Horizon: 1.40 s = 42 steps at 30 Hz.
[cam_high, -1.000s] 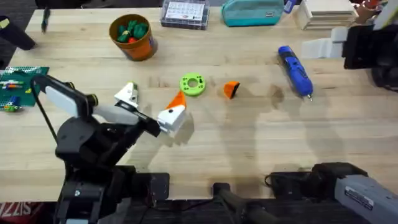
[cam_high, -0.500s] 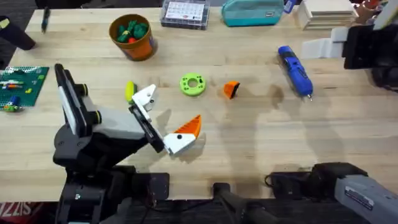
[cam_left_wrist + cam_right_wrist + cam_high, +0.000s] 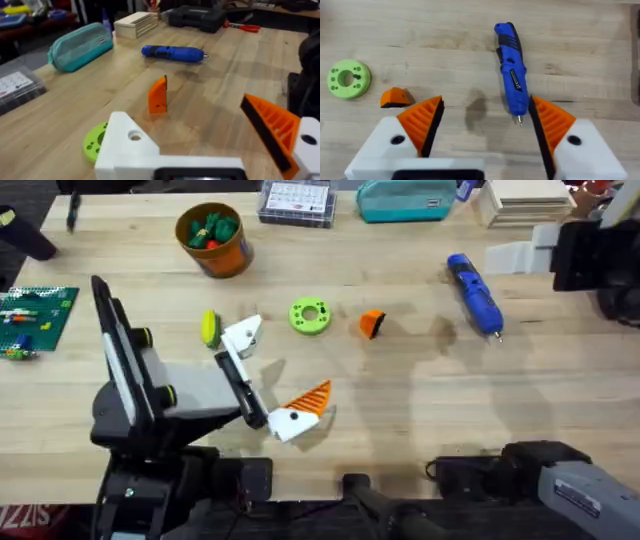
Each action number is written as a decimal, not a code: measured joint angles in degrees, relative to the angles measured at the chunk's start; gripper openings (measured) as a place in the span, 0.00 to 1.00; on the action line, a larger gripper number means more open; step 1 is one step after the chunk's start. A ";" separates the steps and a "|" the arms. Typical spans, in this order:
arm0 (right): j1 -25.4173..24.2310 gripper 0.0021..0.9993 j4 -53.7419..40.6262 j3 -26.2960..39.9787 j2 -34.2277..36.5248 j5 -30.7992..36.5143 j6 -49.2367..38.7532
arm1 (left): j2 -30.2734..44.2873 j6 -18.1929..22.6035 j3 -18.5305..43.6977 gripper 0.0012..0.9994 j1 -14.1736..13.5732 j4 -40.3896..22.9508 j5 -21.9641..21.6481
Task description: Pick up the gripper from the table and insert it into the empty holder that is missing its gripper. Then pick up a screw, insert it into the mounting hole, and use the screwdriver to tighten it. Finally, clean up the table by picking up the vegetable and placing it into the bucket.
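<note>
While the left arm lies low over the near left of the table with its claw (image 3: 268, 375) spread wide, one block tipped orange and the bare white holder (image 3: 241, 334) missing its tip, the loose orange gripper (image 3: 371, 324) sits at about two o'clock from that claw, standing on edge just past the green disc (image 3: 309, 316). Farther right lies the blue screwdriver (image 3: 474, 293), its long axis running from eleven to five o'clock, tip nearest. By my judgement the right gripper (image 3: 482, 125), fingers spread and hovering above the screwdriver, is better placed to fetch the wedge.
</note>
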 joint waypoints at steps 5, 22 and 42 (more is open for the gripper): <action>0.00 0.99 -0.02 0.00 -0.02 0.00 0.00 | 0.00 -0.04 -0.94 1.00 -2.27 1.69 0.48; 0.00 0.99 0.00 0.00 -0.02 0.00 0.00 | 0.00 -0.03 -0.98 1.00 -2.27 1.83 0.17; 0.00 0.99 -0.02 0.00 -0.02 -0.02 0.02 | 0.00 -0.02 -0.98 1.00 -2.27 1.83 0.17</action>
